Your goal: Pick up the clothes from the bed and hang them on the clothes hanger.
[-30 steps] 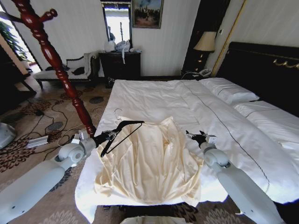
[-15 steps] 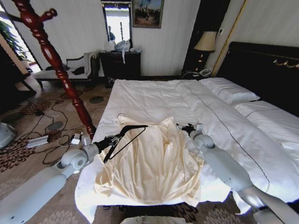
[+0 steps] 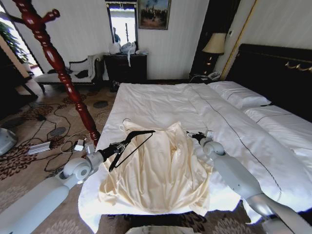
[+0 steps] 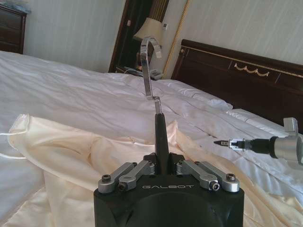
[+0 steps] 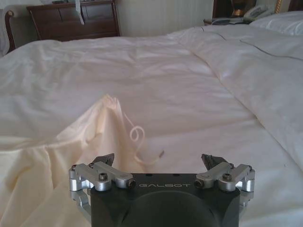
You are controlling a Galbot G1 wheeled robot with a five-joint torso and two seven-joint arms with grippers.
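The clothes (image 3: 156,170), a cream silky shirt, lie spread on the bed (image 3: 161,102) near its foot. My left gripper (image 3: 116,146) is shut on the neck of the black clothes hanger (image 3: 134,143), which hovers over the shirt's left shoulder. In the left wrist view the hanger's silver hook (image 4: 150,61) stands up from the shut gripper (image 4: 161,165), above the shirt (image 4: 71,156). My right gripper (image 3: 192,135) sits at the shirt's right collar edge. It stands open (image 5: 159,161), low over the white duvet just beside the shirt's edge (image 5: 57,156), holding nothing.
A tall dark-red wooden coat stand (image 3: 53,58) rises left of the bed. Cables and a power strip (image 3: 39,146) lie on the patterned carpet. Pillows (image 3: 239,95) and a black headboard (image 3: 273,68) are at the right; a dresser (image 3: 126,68) stands against the far wall.
My right gripper has come in from the right to the shirt's collar edge. My left gripper has lowered a little and carried the hanger slightly right, over the shirt.
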